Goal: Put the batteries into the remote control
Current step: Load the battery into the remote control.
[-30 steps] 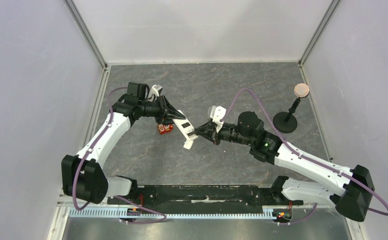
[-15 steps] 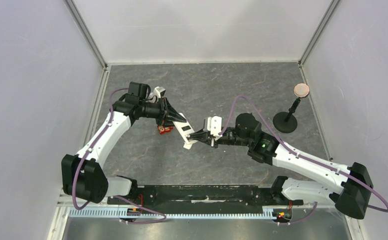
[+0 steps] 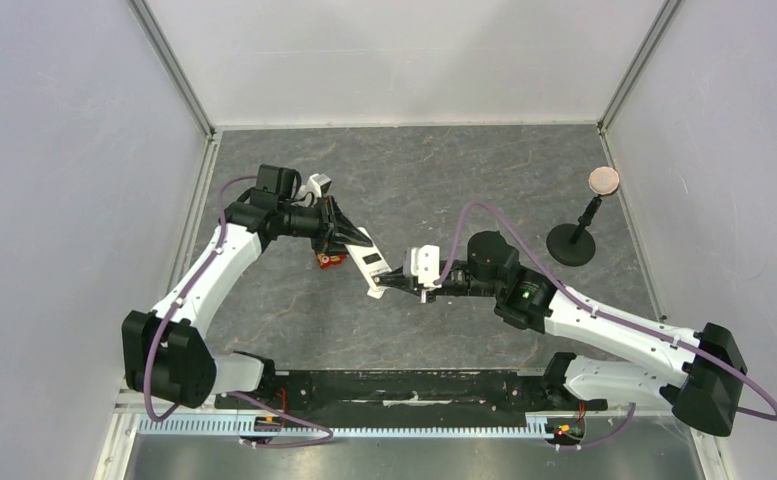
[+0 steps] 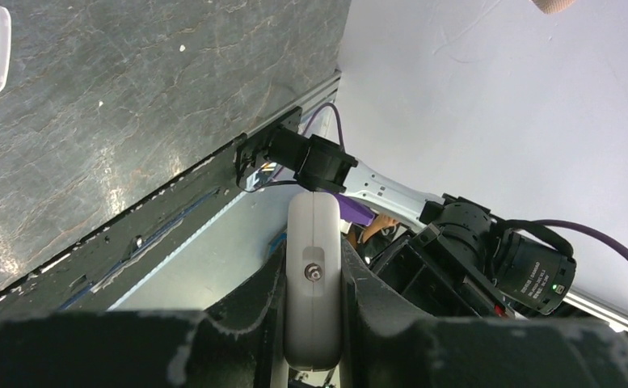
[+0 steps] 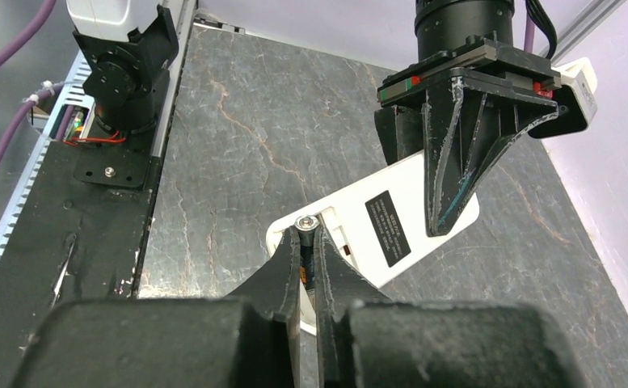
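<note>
Remote control (image 3: pixel 369 262): held clear of the table, back upward, clamped in left gripper (image 3: pixel 349 238); battery (image 5: pixel 306 241): pinched in right gripper (image 3: pixel 392 283), brought within the last second to the open compartment; seating judged imminent

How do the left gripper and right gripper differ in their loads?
The left gripper is shut on the remote control; the right gripper is shut on a dark battery. The left gripper clamps one end of the remote; the right gripper meets its opposite, open end. Both are shut.
</note>
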`<state>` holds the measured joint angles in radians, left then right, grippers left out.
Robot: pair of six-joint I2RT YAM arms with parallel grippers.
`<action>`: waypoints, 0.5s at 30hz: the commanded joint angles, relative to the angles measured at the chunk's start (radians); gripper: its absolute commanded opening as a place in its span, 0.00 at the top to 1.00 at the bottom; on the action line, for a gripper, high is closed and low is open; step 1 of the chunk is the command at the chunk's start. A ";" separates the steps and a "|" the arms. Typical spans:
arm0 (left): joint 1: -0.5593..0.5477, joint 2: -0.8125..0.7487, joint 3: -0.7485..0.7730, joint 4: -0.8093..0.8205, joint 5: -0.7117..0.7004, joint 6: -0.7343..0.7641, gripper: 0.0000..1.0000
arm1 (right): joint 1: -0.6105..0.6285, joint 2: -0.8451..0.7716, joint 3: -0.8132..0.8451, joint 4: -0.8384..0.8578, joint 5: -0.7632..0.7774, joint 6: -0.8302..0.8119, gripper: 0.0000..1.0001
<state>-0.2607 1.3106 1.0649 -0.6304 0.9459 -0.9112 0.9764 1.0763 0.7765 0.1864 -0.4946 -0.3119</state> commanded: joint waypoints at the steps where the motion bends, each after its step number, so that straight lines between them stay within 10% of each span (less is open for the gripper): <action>1: -0.003 -0.040 0.018 -0.022 0.031 0.043 0.98 | 0.018 0.003 0.002 -0.043 0.039 -0.054 0.95; 10: -0.003 -0.055 0.007 -0.023 0.025 0.046 0.98 | 0.058 0.033 0.023 -0.063 0.060 -0.071 0.92; 15: -0.003 -0.070 0.009 -0.035 -0.013 0.053 0.98 | 0.059 0.022 0.023 -0.066 0.067 -0.033 0.74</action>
<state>-0.2607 1.2881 1.0592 -0.6598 0.9131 -0.8566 1.0260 1.0969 0.7769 0.1589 -0.4301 -0.3714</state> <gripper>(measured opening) 0.271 0.207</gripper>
